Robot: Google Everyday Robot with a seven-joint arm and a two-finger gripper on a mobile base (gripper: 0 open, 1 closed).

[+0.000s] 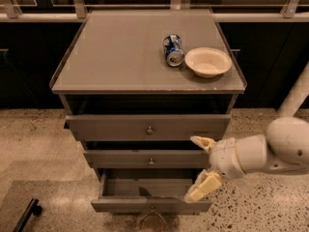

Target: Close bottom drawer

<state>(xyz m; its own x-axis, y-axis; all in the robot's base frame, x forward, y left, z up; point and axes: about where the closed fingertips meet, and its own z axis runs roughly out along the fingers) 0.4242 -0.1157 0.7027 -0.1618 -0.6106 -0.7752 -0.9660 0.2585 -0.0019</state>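
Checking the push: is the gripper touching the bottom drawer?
Cannot tell. Camera view: the open gripper sits front-right of the cabinet, lower finger overlapping the bottom drawer; depth unclear.

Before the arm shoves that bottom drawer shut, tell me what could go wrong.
The open pincer sits at the right end of the bottom drawer, so an off-centre push may skew and jam it. Its upper finger is level with the middle drawer and might shove that instead. A jolt could roll the soda can lying on its side on the cabinet top.
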